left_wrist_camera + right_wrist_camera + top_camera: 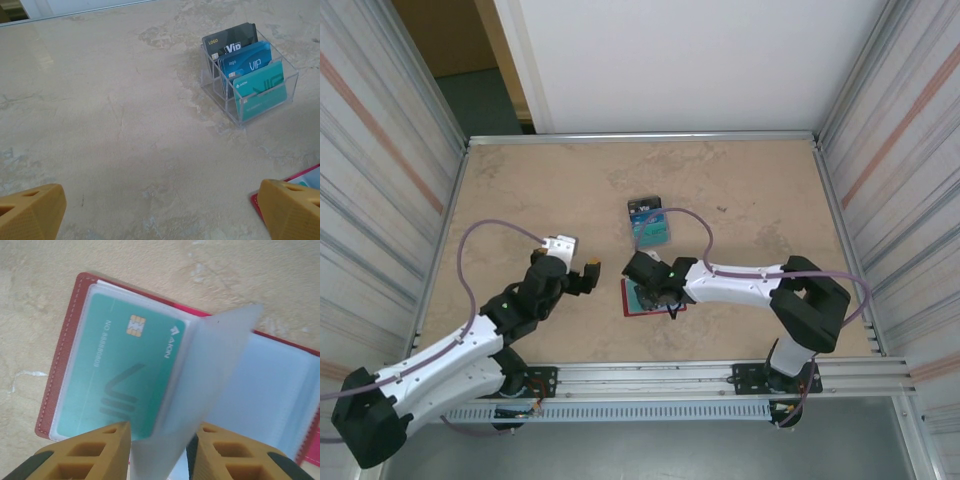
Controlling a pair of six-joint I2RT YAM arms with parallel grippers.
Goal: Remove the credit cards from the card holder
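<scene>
Right arm nearest the open card holder
Left fingers spread wide above the bare counter. Right fingers flank the red leather-like folding card holder's raised clear sleeve; I cannot tell if they pinch it. The teal plastic credit card lies sleeved just ahead-left, pointing lengthwise away.

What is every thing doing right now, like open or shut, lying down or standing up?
card holder: lying open on the table.
teal card: tucked inside a holder sleeve, not out yet.
right gripper: fingers either side of the clear sleeve; grip unclear.
clear sleeve: raised off the holder.
left gripper: wide open, empty.
three cards: standing upright in the clear stand.
</scene>
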